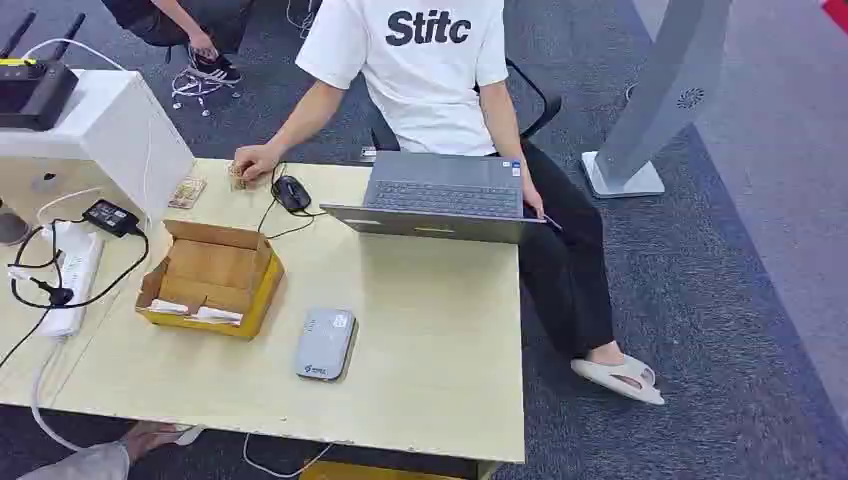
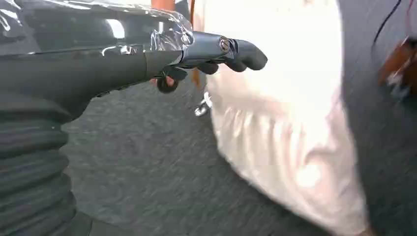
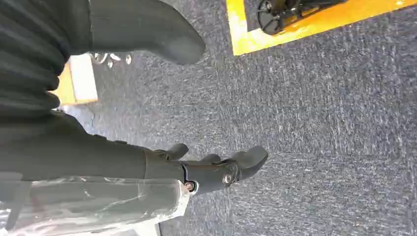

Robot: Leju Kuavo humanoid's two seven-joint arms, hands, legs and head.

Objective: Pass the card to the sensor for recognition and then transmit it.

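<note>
Sensor (image 1: 326,343), head view: one grey flat reader on the pale table (image 1: 430,330), its long axis running away from the robot with a slight tilt. One open cardboard box (image 1: 210,280) sits just beside the sensor, on the robot's left of it. Two pale flat pieces (image 1: 195,313) lie along the box's near edge, long axes across; I take these for the card stock, though they are too small to be sure. Beyond the sensor are one laptop (image 1: 440,195), one mouse (image 1: 291,192) and a seated person (image 1: 420,70). A person's foot (image 1: 150,437) rests below the table's near edge, to the left of the sensor, touching something white that I cannot identify. Left wrist view: the left hand (image 2: 216,54) hangs released over grey carpet (image 2: 147,162), fingers stretched and empty, next to blurred pale cloth. Right wrist view: the right hand (image 3: 211,169) hangs over carpet, fingers loosely apart, grasping nothing. Judgement: since the box lies left of the sensor, the left hand looks nearer for the pickup, and the carry would then run rightward to the sensor.
</note>
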